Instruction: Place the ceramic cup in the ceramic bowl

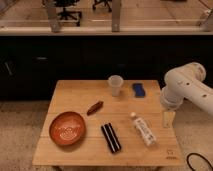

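The ceramic cup (115, 84) is small, pale and tapered, and stands upright near the far edge of the wooden table (75, 102), right of centre. The ceramic bowl (67, 128) is wide, orange-brown with pale rings, and sits at the front left. My gripper (168, 118) hangs from the white arm (186, 87) at the table's right edge, well to the right of the cup and far from the bowl. It holds nothing that I can see.
A blue object (138, 90) lies right of the cup. A small reddish-brown item (94, 107) lies mid-table. A black bar-shaped object (111, 137) and a white tube-shaped bottle (143, 129) lie at the front. A dark counter runs behind the table.
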